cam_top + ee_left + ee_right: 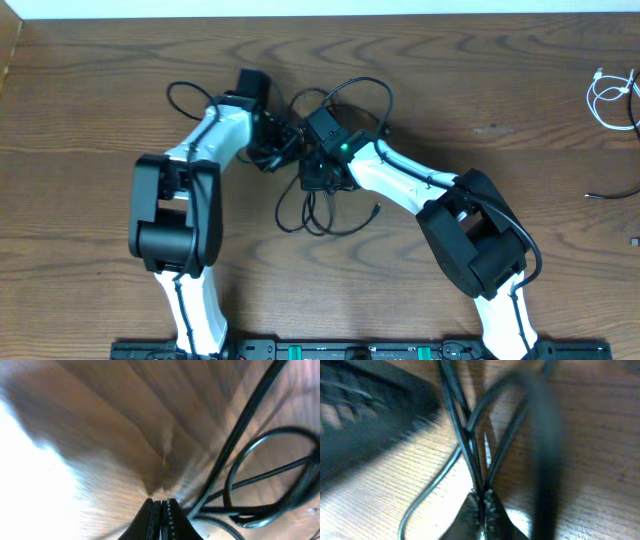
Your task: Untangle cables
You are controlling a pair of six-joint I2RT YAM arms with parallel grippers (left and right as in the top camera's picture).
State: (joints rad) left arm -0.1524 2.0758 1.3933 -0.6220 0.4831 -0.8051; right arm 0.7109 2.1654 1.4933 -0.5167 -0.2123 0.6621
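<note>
On the wooden table (100,100) the black cables (322,212) lie in a loose tangle a little above the middle of the overhead frame, with one loop reaching toward the top edge and other loops hanging below the point where the two arms meet. The left gripper (161,510) comes into this tangle from the left, and the right gripper (482,505) comes from the lower right, so both are very near each other over the knot. In the left wrist view we see the two fingers (150,521) pressed together at the bottom edge. Black strands curve just beside them on the right half of the frame, but we cannot tell if any strand is caught between the tips. In the right wrist view the fingers (468,517) are closed on the black cables. Several strands rise from between the tips and cross each other in the middle of the frame. A dark shape (365,415) fills the upper left there, too blurred to name. The white cable (605,97) lies coiled at the upper right of the overhead frame, well apart from the tangle. Below it, at the right edge, a single black cable (612,193) lies alone on the wood.
</note>
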